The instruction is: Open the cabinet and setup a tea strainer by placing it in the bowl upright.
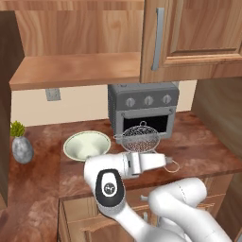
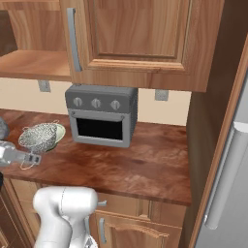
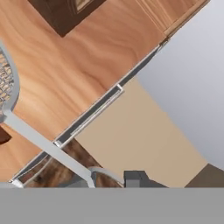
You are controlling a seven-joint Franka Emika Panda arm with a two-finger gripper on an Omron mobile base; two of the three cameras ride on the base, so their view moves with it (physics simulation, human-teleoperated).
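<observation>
The gripper (image 1: 166,162) hangs over the near part of the counter (image 1: 198,151), jaws closed on the thin wire handle of the strainer (image 1: 141,137). The mesh cup stands out beyond the fingertips, raised above the counter, to the right of the bowl (image 1: 86,144) and in front of the toaster oven (image 1: 143,108). In the right base view the cup overlaps the bowl. Far left, a vase (image 1: 21,149) sits on the counter. Above, the cabinet (image 1: 189,38) door is shut, the open shelf (image 1: 75,70) beside it bare.
</observation>
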